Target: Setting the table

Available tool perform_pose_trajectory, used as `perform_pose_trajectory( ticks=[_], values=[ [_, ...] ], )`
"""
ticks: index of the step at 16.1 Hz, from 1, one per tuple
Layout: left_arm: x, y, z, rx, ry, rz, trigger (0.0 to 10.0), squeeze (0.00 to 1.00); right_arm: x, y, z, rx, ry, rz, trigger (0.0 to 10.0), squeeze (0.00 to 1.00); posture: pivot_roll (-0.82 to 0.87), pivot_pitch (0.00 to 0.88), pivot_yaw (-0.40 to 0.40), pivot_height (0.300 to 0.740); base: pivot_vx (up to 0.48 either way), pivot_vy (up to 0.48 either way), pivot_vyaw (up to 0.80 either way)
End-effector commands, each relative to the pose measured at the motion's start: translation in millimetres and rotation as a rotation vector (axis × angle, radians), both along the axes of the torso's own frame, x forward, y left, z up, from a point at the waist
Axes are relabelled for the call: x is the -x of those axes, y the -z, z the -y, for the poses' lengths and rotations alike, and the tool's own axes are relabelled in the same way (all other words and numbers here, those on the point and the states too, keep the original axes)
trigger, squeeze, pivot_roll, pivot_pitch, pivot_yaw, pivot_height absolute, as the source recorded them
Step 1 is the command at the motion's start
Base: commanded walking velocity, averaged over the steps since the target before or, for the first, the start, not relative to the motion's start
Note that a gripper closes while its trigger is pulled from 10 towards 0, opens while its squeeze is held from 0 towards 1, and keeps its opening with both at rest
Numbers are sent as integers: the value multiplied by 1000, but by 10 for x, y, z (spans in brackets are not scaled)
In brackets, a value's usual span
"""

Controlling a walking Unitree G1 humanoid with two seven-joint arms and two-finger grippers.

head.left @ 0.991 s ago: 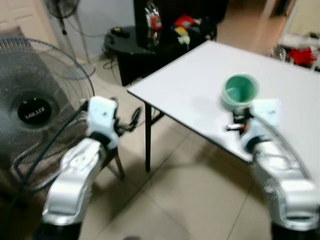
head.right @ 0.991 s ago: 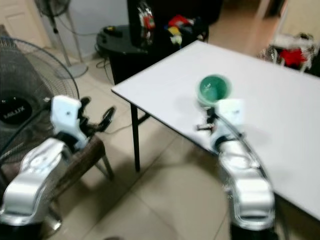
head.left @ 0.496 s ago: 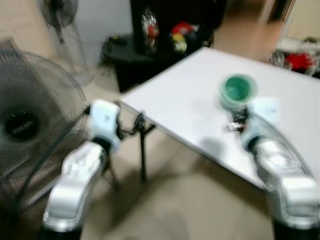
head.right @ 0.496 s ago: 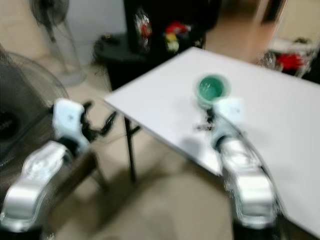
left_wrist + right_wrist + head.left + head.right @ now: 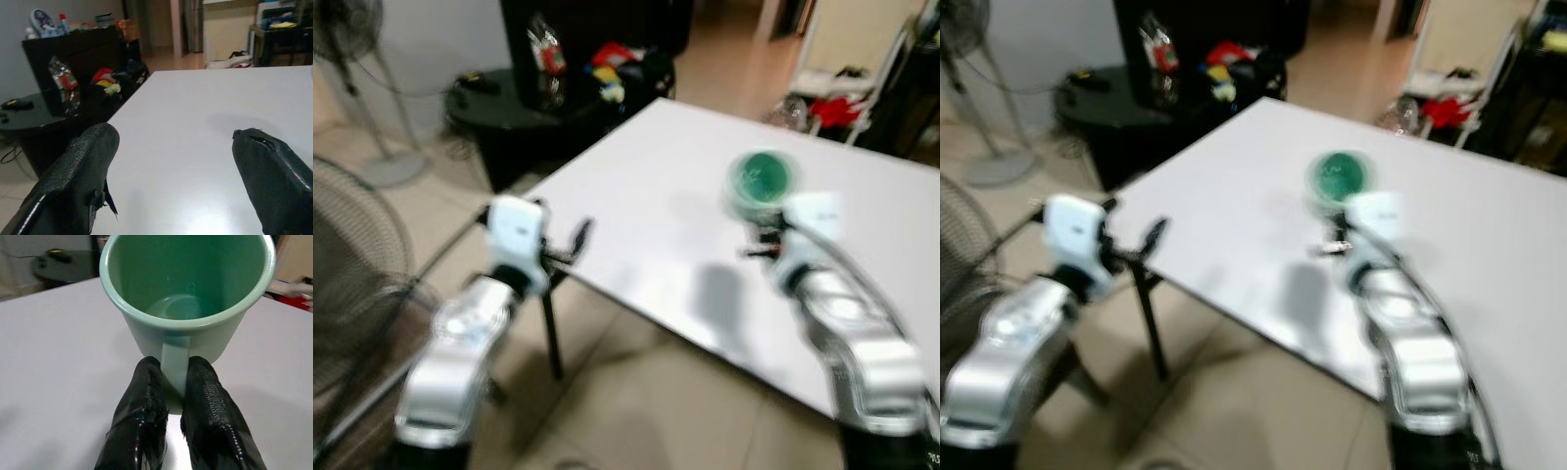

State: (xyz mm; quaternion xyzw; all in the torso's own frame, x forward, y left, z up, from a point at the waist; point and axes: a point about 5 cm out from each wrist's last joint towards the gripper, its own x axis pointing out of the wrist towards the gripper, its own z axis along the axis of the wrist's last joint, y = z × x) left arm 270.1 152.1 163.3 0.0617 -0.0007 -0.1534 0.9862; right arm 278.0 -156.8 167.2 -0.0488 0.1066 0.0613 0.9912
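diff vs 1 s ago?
The camera swung: the big fan slid toward the left edge and more of the white table came into view. The right gripper stays shut on the green mug by its handle. The left gripper stays open at the table's edge.

A green mug (image 5: 1338, 177) sits above the white table (image 5: 1489, 255), the right arm (image 5: 1400, 333) in front of it.

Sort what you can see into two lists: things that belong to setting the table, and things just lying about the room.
Part of the job:
- green mug, held by its handle in the right gripper
- white table
- left gripper, open at the table's near edge

Lying about:
- standing fan
- black side table with a clutter of packets and toys
- red items on the floor beyond the table
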Motion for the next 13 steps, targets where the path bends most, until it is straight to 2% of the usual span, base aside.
perform_pose_trajectory(
  ticks=[1, 13],
  values=[
    [-9, -29, 55, 0, 19, 9, 10000, 0, -9, -50, 97, 14, 31, 27, 10000, 0, 99, 0, 13, 740, 349, 0, 0],
    [6, -16, 62, -7, 34, -2, 10000, 0, -44, -50, 74, -4, -11, 7, 10000, 0, 99, 0, 21, 740, 340, 0, 0]
  ],
)
